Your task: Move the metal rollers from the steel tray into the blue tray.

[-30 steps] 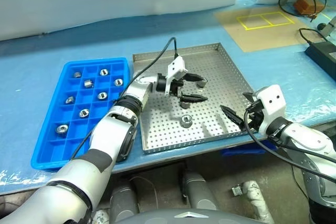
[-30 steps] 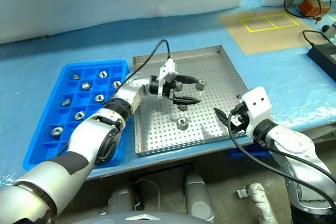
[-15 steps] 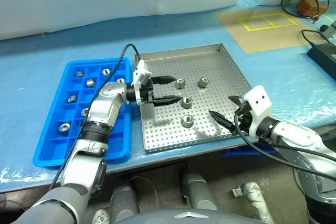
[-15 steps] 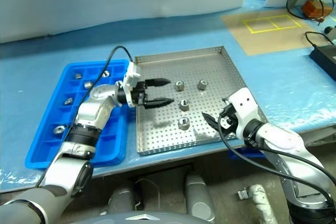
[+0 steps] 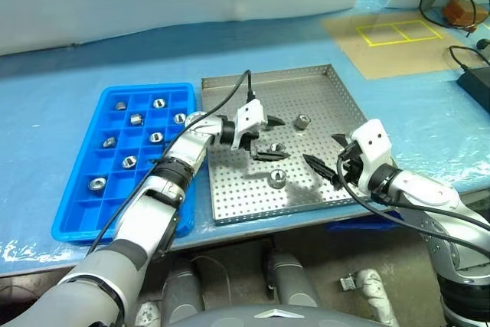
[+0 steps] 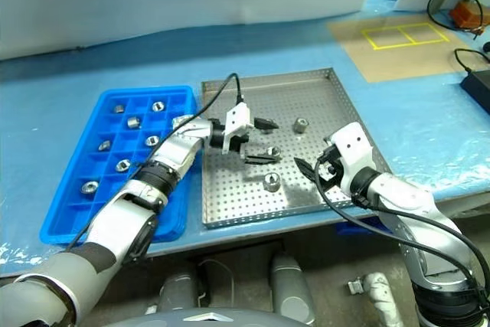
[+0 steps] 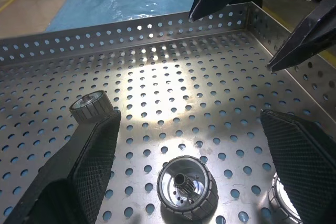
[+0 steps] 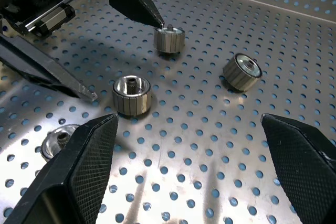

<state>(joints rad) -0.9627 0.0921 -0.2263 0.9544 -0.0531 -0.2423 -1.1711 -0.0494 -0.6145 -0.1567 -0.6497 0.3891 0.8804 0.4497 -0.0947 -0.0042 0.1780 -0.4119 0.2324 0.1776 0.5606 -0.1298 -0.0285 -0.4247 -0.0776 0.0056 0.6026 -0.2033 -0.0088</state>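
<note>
Rollers [image 8: 132, 95] are partly moved, and the job is not done. The left gripper [image 5: 279, 138] hangs low over the middle of the steel tray [image 5: 337, 105]. Its two black fingers are spread wide and hold nothing. One roller sits on the tray floor between those fingers, so that one looks like the next to be picked up. The right gripper [image 5: 319, 148] is over the steel tray too, near the tray's right rim. Its fingers are also spread wide and are empty.

Four rollers lie on the floor of the steel tray, in the middle part, a little apart from each other. None of them is being held.

Just to the left of the steel tray sits the blue tray [image 5: 76, 223]. About eight rollers rest in it, each in its own little box, mostly in the far half. The near boxes have no rollers.

So most of the rollers look moved, and four are left to carry across.
</note>
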